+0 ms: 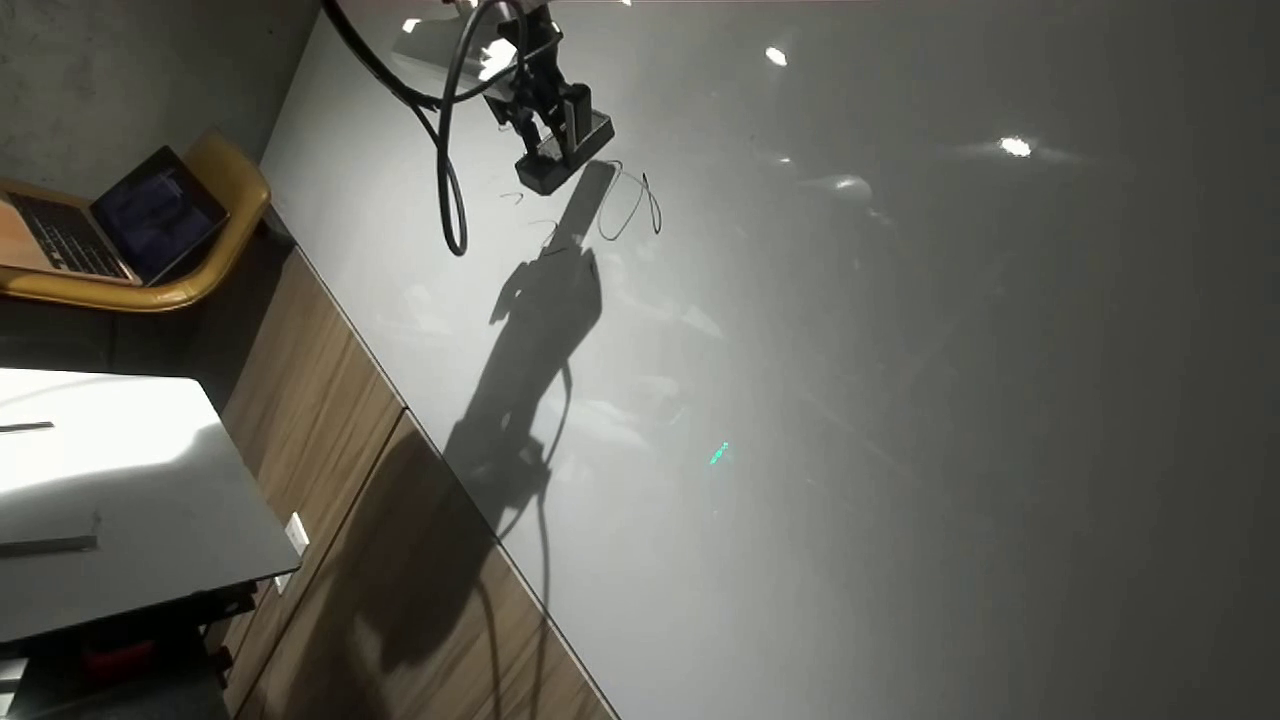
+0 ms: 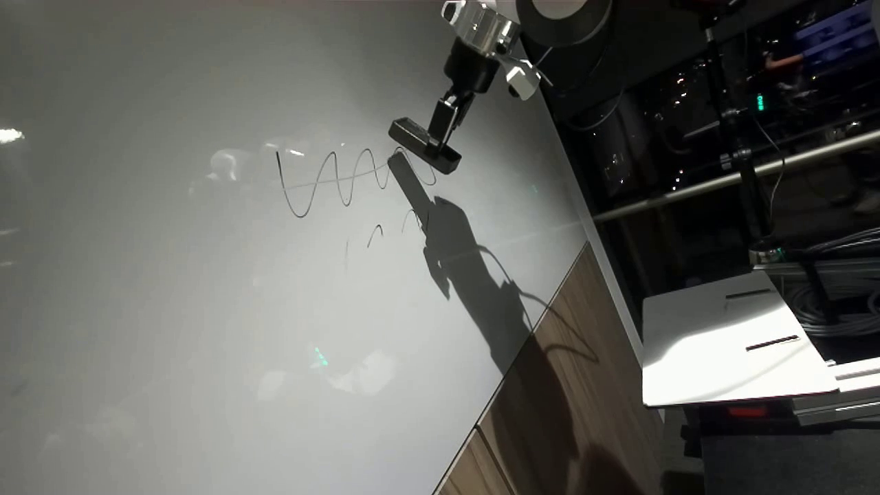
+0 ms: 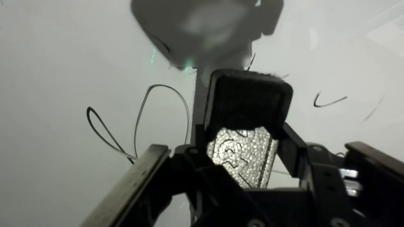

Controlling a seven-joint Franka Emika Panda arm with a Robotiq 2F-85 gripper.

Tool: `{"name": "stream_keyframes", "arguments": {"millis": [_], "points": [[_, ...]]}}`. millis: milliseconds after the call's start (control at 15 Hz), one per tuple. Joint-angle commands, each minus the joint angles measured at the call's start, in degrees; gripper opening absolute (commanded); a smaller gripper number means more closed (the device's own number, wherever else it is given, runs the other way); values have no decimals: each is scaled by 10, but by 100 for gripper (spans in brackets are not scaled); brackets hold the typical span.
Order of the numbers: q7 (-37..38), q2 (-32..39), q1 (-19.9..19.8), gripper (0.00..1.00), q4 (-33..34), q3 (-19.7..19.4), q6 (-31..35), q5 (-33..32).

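A: So what's the gripper (image 3: 244,142) got?
B: Pretty sure it's a black whiteboard eraser (image 2: 414,139). Jaws are pinched on its two sides, spread just its width.
A: Touching anything else?
B: Looks just off the whiteboard (image 1: 800,560), near those thin wavy marker lines (image 2: 346,204). In both exterior views the gripper's shadow (image 1: 548,320) starts near the eraser.

In my wrist view, the gripper (image 3: 246,138) comprised matte black, angular links (image 3: 217,186) with round screw heads (image 3: 317,148) and a greyish outer bar (image 3: 129,186) at one side. In an exterior view, I identified a silver cylindrical collar (image 2: 481,26), a black rounded housing (image 2: 471,67) and a pale faceted block (image 2: 521,78). Black cables (image 1: 443,180), also in an exterior view, formed a long, narrow loop.
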Motion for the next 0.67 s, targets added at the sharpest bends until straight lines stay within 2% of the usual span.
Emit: {"name": "stream_keyframes", "arguments": {"millis": [0, 267, 600], "points": [[8, -13, -23, 32, -8, 19, 3, -8], [5, -15, -37, 32, -8, 30, 2, -7], [6, -19, -31, 32, -13, 29, -12, -1]]}}
